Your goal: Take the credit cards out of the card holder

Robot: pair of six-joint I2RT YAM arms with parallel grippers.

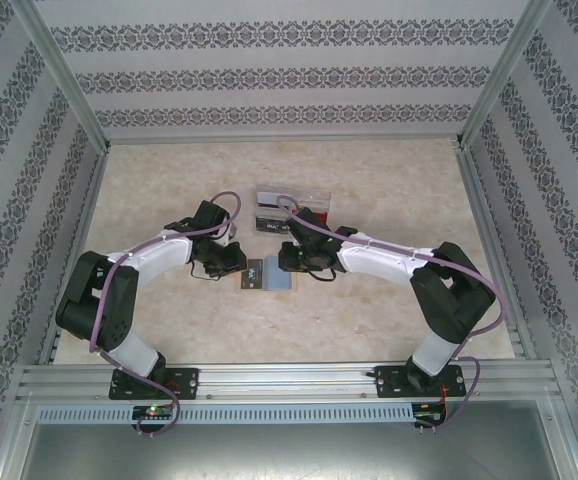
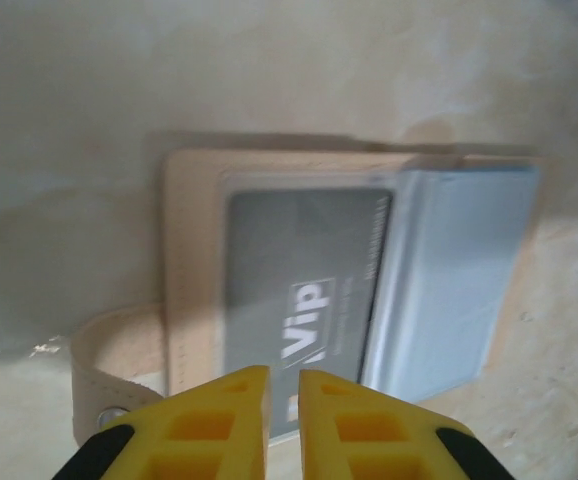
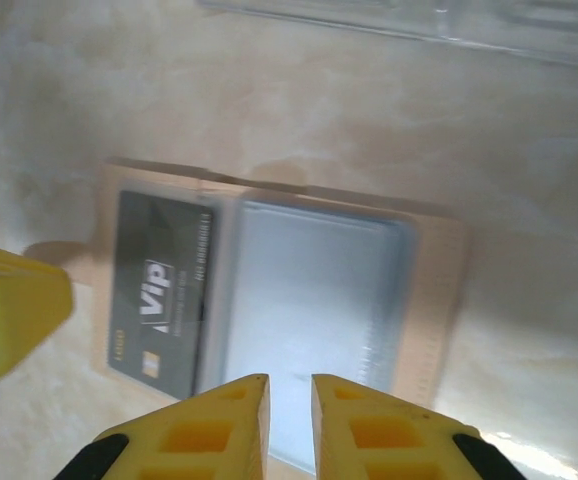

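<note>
The tan card holder (image 1: 266, 276) lies open on the bench (image 1: 169, 190) between both tools. A grey Vip credit card (image 2: 299, 270) sits in its left half. The left tool (image 2: 282, 400) and right tool (image 3: 289, 410) each have their fingers nearly closed, over the holder's edges.

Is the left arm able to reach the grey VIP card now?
Probably yes: the left fingers sit at the near edge of the grey VIP card, nothing between, though they look nearly shut.
</note>
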